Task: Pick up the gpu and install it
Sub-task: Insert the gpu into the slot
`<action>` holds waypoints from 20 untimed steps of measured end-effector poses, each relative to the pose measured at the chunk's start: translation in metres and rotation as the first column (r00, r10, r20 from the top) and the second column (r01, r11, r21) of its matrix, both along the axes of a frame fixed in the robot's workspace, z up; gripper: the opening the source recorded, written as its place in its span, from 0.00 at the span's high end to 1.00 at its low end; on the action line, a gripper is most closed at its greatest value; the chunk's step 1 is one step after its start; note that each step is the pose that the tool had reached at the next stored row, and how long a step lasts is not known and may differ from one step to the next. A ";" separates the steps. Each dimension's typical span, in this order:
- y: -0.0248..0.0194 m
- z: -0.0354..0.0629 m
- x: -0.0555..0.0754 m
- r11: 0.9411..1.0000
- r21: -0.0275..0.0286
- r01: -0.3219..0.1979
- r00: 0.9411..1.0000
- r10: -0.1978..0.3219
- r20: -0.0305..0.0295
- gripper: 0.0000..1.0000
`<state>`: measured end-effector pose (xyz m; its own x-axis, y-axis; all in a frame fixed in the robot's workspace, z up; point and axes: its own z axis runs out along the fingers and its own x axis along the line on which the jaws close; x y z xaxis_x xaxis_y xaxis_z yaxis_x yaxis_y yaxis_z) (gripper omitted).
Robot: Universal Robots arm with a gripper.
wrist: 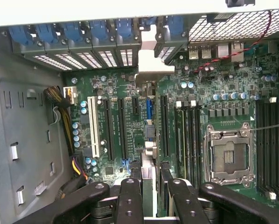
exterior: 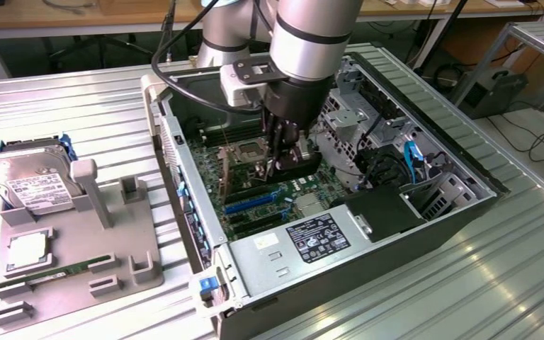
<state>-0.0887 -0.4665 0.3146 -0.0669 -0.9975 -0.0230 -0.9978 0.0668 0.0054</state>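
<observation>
Computer case (exterior: 442,212) lies open on its side on the ribbed table, and the arm (exterior: 310,35) reaches down into it from twelve o'clock in the exterior view. At nine o'clock from the case sits a grey parts holder (exterior: 111,262) with a hard drive (exterior: 26,180) standing in it. The green main board (exterior: 244,191) covers the case floor.

The graphics card (exterior: 297,168) hangs over the middle of that board, just at three o'clock from the processor socket in the exterior view and at twelve o'clock from the blue slots (exterior: 253,202). It is off the holder and, as far as I can judge, not yet seated. The wrist view looks along the card (wrist: 148,175) edge-on, with its pale metal end plate (wrist: 151,63) toward the rear wall of the case.

The gripper (exterior: 282,152) holds it from above. In the wrist view the gripper (wrist: 151,200) has its fingers (wrist: 130,200) pinching the thin card from both sides.

The step in hand looks like lining up and seating. To do it well:
- Keep the card upright, its lower edge parallel to the long black slot (wrist: 163,126) beside it.
- Match the end plate to the open gap in the rear wall before going down.
- Descend straight and slowly. A tilt would probably jam one end.
- Press evenly along the length, not at one corner.
</observation>
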 end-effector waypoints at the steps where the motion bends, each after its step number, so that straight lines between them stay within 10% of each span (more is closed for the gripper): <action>1: 0.0000 0.0000 0.000 1.000 0.000 0.000 1.000 0.000 0.000 0.73; 20: -0.0003 -0.0067 -0.015 1.000 0.000 -0.001 1.000 0.001 0.000 0.73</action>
<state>-0.1034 -0.4668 0.3079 -0.0660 -0.9976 -0.0230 -0.9978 0.0659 0.0054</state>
